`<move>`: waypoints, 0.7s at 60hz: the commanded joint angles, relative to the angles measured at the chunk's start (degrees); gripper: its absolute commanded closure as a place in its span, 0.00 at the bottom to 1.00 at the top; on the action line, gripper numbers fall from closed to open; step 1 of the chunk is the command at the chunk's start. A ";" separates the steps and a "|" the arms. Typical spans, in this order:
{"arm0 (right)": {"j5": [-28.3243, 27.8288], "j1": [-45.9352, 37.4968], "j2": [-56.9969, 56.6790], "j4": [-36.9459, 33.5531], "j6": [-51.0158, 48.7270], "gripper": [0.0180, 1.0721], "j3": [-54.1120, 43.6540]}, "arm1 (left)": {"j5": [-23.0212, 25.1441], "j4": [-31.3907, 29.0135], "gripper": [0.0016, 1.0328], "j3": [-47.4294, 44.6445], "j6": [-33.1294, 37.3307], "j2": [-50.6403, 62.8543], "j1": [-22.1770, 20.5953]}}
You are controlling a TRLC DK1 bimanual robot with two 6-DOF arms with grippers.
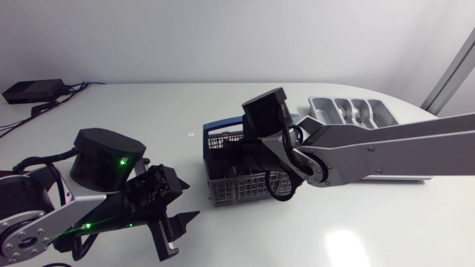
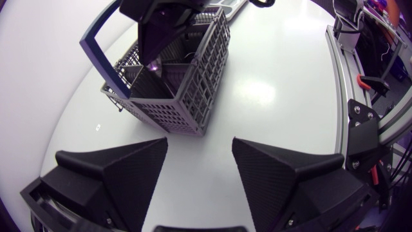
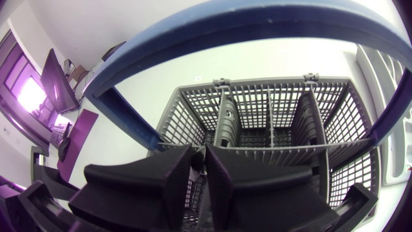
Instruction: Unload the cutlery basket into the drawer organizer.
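Grey plastic lattice under a blue handle (image 3: 257, 26): the cutlery basket (image 1: 228, 190) stands at the middle of the head frame on the white desk (image 1: 133, 111), and the drawer organizer (image 1: 318, 111) lies near it toward the upper right. My right tool (image 3: 201, 171) is down inside the basket, under the handle's arch. Its fingers are drawn almost together with only a slit between them, and I cannot make out whether a piece is pinched in that slit. My left tool (image 2: 199, 145) hovers low at the lower left of the head frame, fingers wide apart with nothing between them, and the basket stands ahead of it. I expect cutlery to be stiff, thin and slick — light enough, but apt to swivel or slip if pinched near one end. I would take each piece across the flat of its shank. The basket itself looks light and could slide or lift with a snagged piece, and the handle narrows the way out — so a straight upward draw seems safest.
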 commanded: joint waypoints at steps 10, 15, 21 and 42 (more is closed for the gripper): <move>0.18 0.33 -0.16 1.64 0.59 0.93 -1.47 | -0.24 0.42 0.31 -1.42 0.22 -0.42 -0.03; -0.08 0.51 -1.91 1.91 -0.02 0.94 -2.87 | -0.24 0.42 0.31 -1.60 0.22 -0.77 -0.03; -1.14 0.51 -4.29 4.10 -0.55 0.94 -5.60 | -0.24 0.33 0.31 -1.86 0.04 -1.21 -0.03; -17.84 -5.29 -17.03 8.41 3.23 0.94 -10.17 | -0.32 -0.11 0.31 -1.86 -0.13 -1.30 -0.47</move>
